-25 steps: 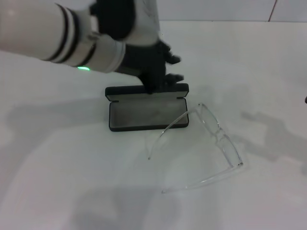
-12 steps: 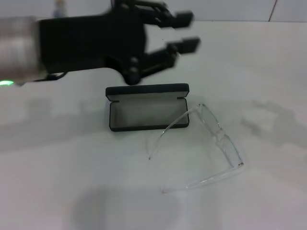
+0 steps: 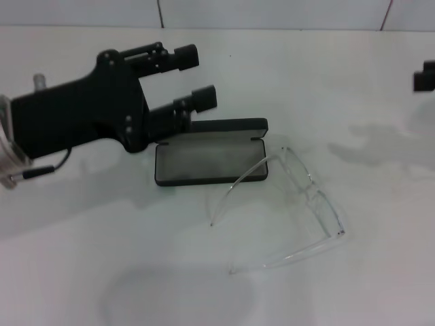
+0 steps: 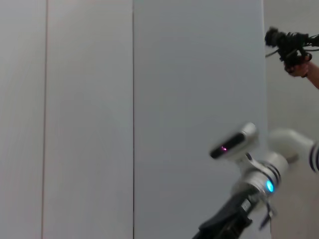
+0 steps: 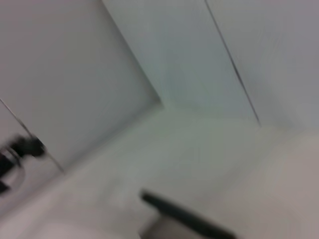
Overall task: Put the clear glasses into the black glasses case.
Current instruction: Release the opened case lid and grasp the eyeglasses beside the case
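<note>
A white bench fills the head view, backed by a pale panelled wall along its far edge. Near the middle lies the black glasses case, open, its grey lining facing up and its lid standing up along the far side. Nothing lies inside it.

The clear glasses rest on the bench just to the right of the case and nearer the robot. They are unfolded, with the lens front to the right and both thin temple arms reaching left. The farther temple arm crosses over the case's near right corner; whether it touches the rim cannot be told. The nearer temple arm lies on bare bench, apart from the case.

The left tool hangs above the bench at the case's far left corner, its black body reaching in from the left. Its two fingers point to the right, spread apart and grasping nothing. The lower finger overlaps the left end of the lid in this view.

The right tool shows only as a small dark piece at the right edge, well away from the glasses; its state cannot be told.

The right wrist view shows the case blurred and far off.
</note>
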Robot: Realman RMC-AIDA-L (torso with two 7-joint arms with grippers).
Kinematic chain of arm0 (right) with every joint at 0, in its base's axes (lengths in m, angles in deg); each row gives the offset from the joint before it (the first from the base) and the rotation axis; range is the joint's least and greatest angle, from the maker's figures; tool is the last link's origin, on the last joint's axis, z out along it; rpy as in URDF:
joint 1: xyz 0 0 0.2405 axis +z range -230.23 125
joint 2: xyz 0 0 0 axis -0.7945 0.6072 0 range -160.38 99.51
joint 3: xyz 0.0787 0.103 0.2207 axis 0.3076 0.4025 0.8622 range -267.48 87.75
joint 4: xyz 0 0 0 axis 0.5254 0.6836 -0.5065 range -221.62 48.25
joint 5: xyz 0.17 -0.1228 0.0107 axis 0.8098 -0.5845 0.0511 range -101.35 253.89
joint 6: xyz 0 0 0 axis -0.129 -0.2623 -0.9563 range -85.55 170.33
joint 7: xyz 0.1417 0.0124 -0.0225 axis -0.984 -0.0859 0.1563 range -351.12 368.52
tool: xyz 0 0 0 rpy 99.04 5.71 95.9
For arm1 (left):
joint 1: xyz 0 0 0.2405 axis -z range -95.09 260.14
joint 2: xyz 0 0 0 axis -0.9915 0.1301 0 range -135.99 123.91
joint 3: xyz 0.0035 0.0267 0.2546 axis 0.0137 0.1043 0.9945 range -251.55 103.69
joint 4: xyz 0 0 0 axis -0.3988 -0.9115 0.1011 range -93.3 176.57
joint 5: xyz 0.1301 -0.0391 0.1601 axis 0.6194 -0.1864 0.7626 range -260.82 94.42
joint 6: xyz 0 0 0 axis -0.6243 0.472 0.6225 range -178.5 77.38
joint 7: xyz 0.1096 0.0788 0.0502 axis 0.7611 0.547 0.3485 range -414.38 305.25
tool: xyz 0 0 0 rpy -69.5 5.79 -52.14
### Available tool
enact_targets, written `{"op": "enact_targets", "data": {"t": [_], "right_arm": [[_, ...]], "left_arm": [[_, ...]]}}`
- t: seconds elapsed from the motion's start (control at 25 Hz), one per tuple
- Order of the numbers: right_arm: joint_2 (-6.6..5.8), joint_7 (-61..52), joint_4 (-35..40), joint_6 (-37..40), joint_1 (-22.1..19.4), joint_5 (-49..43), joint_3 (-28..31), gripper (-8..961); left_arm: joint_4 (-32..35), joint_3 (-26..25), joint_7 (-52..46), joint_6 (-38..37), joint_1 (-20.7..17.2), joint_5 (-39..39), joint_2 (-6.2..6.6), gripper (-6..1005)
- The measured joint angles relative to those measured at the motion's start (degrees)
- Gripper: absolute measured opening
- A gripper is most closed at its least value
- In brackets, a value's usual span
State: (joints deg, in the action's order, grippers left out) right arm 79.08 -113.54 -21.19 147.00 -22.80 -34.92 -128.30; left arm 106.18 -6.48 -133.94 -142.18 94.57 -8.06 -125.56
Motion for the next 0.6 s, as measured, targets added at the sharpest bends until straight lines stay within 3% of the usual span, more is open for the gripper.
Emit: {"op": "enact_targets", "data": {"t": [0.12,0.24,0.48,0.6], "right_arm": [[-0.30,-11.60,7.50,0.70,4.85,-10.75,-5.99,693],[-1.12,-20.65,9.31,3.87,12.10,-18.94,-10.70,693],[-1.61,-25.72,1.65,10.09,23.89,-29.58,-11.34,693],[-0.26,-26.17,-1.83,10.97,28.24,-37.36,-11.47,694]], "left_arm": [[-4.68,0.32,4.39,-0.40,-0.09,0.00,-0.21,572],[-7.46,0.50,7.49,-0.61,-0.42,-0.28,-0.27,675],[-8.37,0.12,9.69,-0.80,-1.43,-0.25,-0.11,798],[-8.44,0.09,10.70,-1.26,-2.08,0.19,0.00,860]]}}
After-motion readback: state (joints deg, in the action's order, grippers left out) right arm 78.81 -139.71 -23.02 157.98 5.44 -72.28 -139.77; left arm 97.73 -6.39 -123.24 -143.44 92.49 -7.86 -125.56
